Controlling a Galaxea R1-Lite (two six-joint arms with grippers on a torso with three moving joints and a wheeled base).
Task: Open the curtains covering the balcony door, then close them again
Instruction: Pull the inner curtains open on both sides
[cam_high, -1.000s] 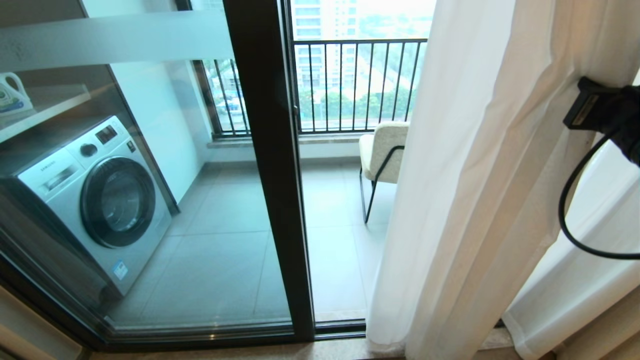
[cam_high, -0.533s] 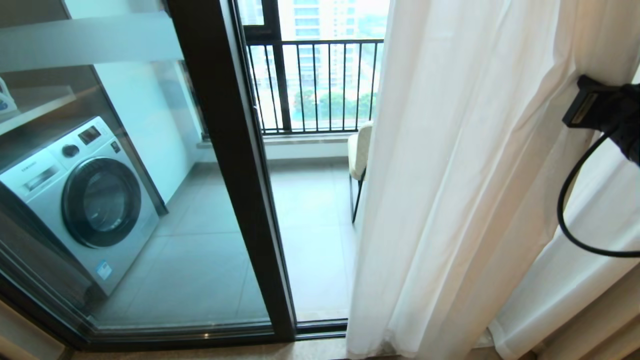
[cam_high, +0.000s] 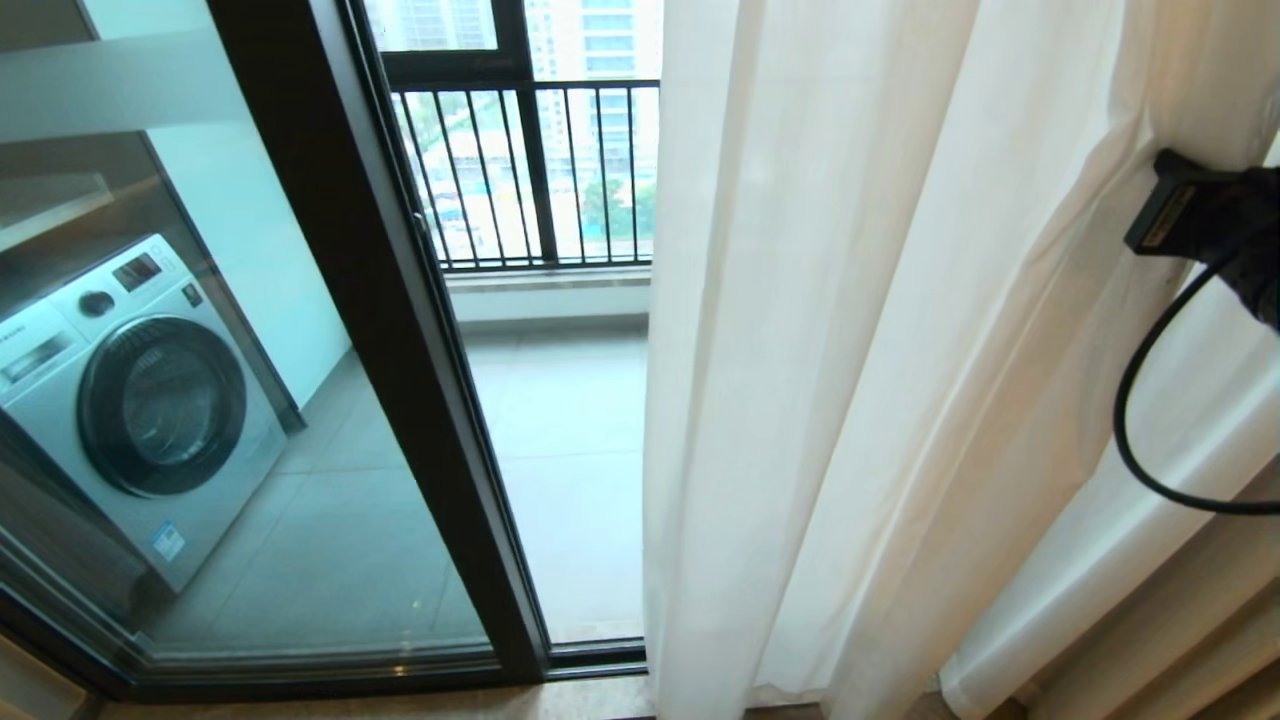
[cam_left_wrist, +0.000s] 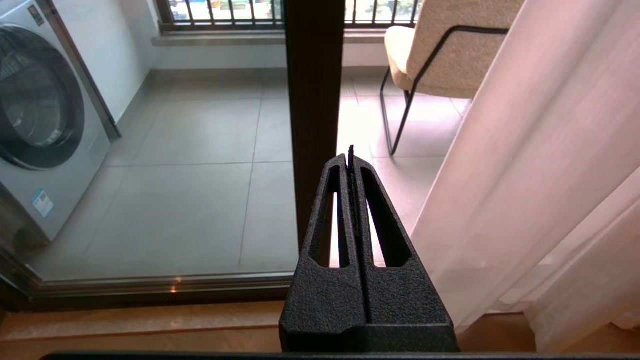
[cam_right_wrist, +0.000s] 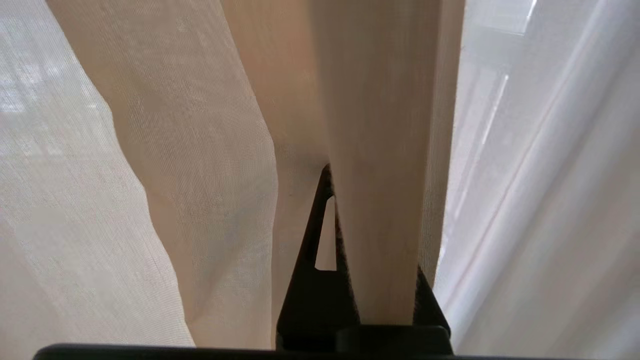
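The sheer white curtains (cam_high: 800, 350) hang over the right part of the balcony door (cam_high: 330, 250), whose dark frame and glass stay bare on the left. My right arm's wrist (cam_high: 1205, 215) presses into the folds at the right edge. In the right wrist view my right gripper (cam_right_wrist: 334, 172) is shut on a fold of the curtains (cam_right_wrist: 380, 200), and the fabric drapes over one finger. My left gripper (cam_left_wrist: 350, 152) is shut and empty. It sits low and points at the door frame (cam_left_wrist: 312, 100), apart from the curtains (cam_left_wrist: 525, 175).
Behind the glass on the left stands a washing machine (cam_high: 130, 410). A black railing (cam_high: 530, 170) closes the far side of the balcony. A beige chair (cam_left_wrist: 450, 55) stands on the balcony tiles. A stone sill (cam_left_wrist: 150, 320) runs along the door's foot.
The whole head view has slid left, so the camera has moved. The curtain's free edge now hides the chair there. My right arm keeps its place in the picture, still gripping the fabric.
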